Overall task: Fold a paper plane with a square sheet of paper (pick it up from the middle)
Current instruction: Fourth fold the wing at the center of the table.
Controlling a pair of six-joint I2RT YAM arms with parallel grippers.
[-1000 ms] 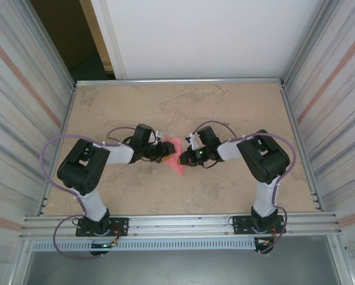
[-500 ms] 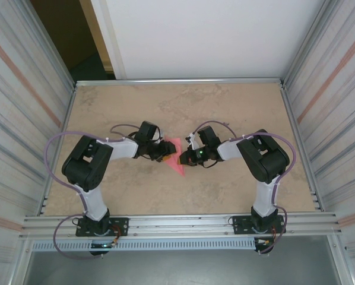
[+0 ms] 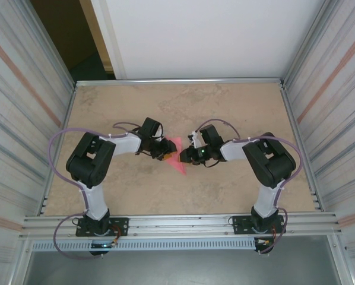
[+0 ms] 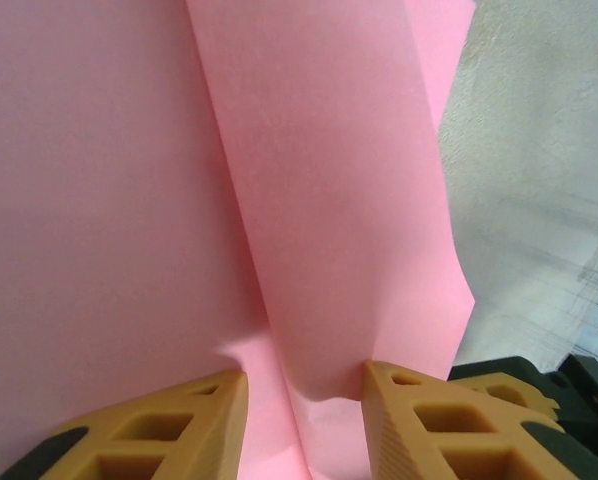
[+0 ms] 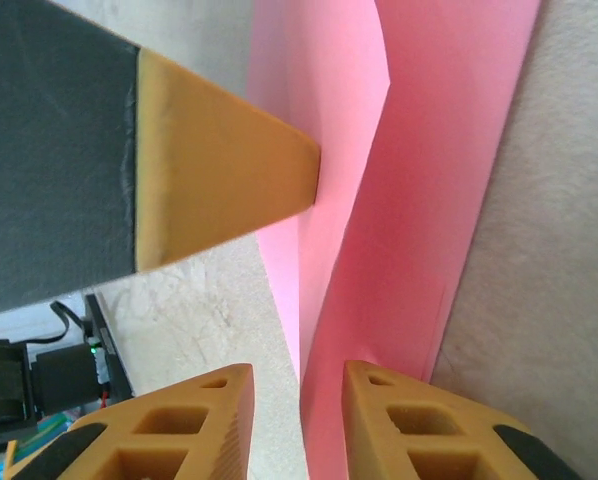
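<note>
The square sheet of paper point(image 3: 177, 158) lies on the table as a pink creased wedge, its tip pointing toward the near edge. My left gripper point(image 3: 166, 151) is at its left side and stands open. In the left wrist view the paper point(image 4: 129, 200) has a raised flap point(image 4: 349, 250) standing between the left gripper's point(image 4: 306, 400) tan fingers. My right gripper point(image 3: 187, 157) is at the paper's right side, also open. In the right wrist view an upright fold of the paper point(image 5: 419, 200) runs into the gap of the right gripper point(image 5: 297, 405), and the left gripper's finger point(image 5: 219, 180) touches the paper.
The beige marbled tabletop point(image 3: 225, 107) is framed by a metal rail point(image 3: 177, 81) at the back and corrugated walls point(image 3: 335, 119) on both sides. Both arms' purple cables point(image 3: 59, 142) loop beside the elbows.
The left gripper has dropped a little, staying at the paper's left side. The right gripper has barely shifted. The paper stays in place.
</note>
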